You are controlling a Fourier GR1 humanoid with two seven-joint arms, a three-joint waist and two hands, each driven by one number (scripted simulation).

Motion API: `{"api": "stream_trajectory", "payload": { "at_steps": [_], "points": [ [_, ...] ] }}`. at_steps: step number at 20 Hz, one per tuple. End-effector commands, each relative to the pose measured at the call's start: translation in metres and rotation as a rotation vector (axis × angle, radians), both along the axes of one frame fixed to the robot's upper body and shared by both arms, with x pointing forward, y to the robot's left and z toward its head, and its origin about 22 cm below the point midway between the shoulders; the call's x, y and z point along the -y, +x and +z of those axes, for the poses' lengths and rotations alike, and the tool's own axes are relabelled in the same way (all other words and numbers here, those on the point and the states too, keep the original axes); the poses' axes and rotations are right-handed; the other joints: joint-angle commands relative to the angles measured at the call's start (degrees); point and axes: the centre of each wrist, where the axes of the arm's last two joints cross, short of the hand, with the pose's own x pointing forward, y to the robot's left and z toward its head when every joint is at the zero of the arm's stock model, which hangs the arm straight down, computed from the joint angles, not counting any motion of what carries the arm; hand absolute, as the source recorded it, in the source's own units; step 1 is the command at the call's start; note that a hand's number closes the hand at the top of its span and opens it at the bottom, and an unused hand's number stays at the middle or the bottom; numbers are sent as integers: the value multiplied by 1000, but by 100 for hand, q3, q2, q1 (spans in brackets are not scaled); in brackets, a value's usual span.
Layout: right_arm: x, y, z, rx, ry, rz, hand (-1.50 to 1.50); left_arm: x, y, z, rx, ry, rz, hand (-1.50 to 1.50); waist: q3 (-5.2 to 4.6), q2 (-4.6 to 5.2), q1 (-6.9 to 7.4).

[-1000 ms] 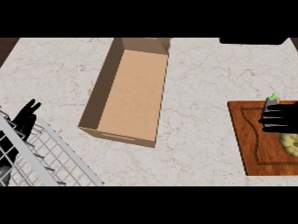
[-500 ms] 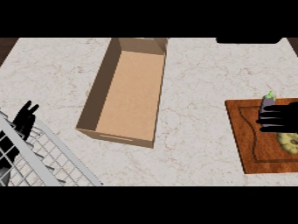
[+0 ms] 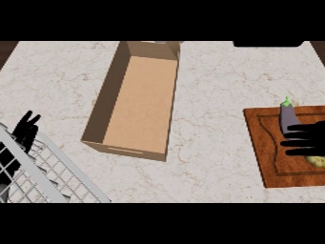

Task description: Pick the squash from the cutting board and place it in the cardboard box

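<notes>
A wooden cutting board [image 3: 262, 151] lies at the counter's right edge. A yellow squash [image 3: 323, 162] rests on its near right part, mostly hidden under my right hand [image 3: 321, 141]. That hand hovers over the board with its fingers straight and spread, pointing left. Whether it touches the squash I cannot tell. A purple eggplant [image 3: 289, 117] with a green stem lies at the board's far edge, just beyond the fingertips. The open cardboard box [image 3: 98, 113] stands in the middle of the counter, with nothing inside. My left hand [image 3: 24, 131] rests at the far left, fingers up.
A white wire dish rack [image 3: 49, 177] fills the lower left corner, in front of my left forearm. Bare marble counter [image 3: 207, 138] lies between the box and the board. A dark object [image 3: 267, 44] sits at the counter's far right edge.
My right hand has slid toward the board's near side and now covers most of the squash. The left hand has stayed where it was.
</notes>
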Motion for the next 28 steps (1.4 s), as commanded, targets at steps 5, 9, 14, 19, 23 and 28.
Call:
{"api": "stream_trajectory", "payload": {
  "at_steps": [5, 9, 14, 19, 23, 28],
  "points": [
    [4, -9, -20, 49, -72, 14, -150, -9, 19, 10, 131, 6, -1, 0, -30, 23, -17],
    [-1, -5, -28, 52, -91, -5, -150, 0, 33, 24, 142, 3, -5, 0, -28, 27, -8],
    [8, -12, -46, 151, 51, 52, 150, -6, 29, 28, 130, 1, -3, 0, -22, 31, -17],
    [-7, -3, -59, 203, 129, 80, 150, 0, 25, 16, 131, -1, -16, 0, -24, 33, 13],
    [-35, 20, -48, 243, 269, 7, 150, 0, 26, 16, 139, 26, -18, 0, -27, 34, 13],
    [-83, 68, -43, 161, 603, -471, 150, 11, 26, 20, 154, 19, -88, 0, -18, 191, 385]
  ]
}}
